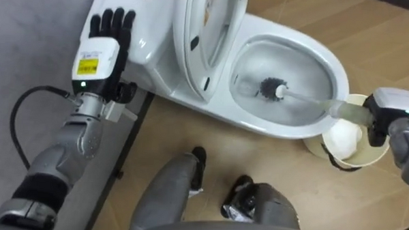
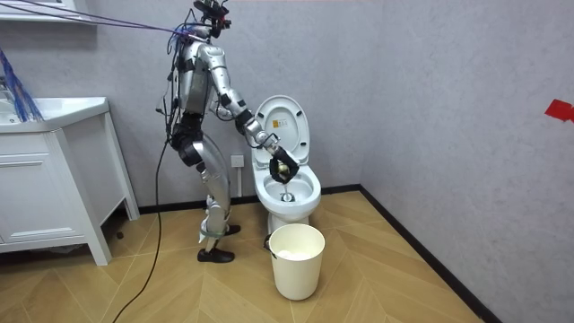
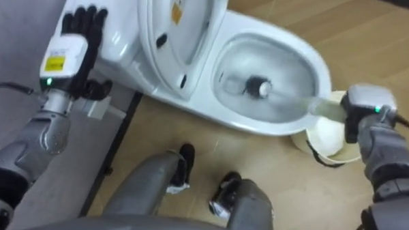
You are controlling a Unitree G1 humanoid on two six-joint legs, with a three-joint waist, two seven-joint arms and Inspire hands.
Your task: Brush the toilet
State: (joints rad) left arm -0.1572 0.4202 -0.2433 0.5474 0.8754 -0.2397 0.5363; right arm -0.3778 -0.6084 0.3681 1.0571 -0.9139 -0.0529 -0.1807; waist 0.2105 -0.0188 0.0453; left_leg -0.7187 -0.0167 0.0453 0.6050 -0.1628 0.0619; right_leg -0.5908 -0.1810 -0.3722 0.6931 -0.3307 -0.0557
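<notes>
Inside one toilet [image 1: 255,125]: one brush [image 1: 272,89], right hand [image 1: 390,111] curled round it; left hand [image 1: 105,40] spread; one bin [image 1: 367,158].

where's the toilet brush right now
The toilet brush has its head down in the toilet bowl; its handle runs to the right robot hand at the left eye view's right side, by the white bin.

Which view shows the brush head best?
The left eye view: the brush head sits unobstructed in the toilet bowl. The right eye view shows the same; in the room view it is too small to tell.
</notes>
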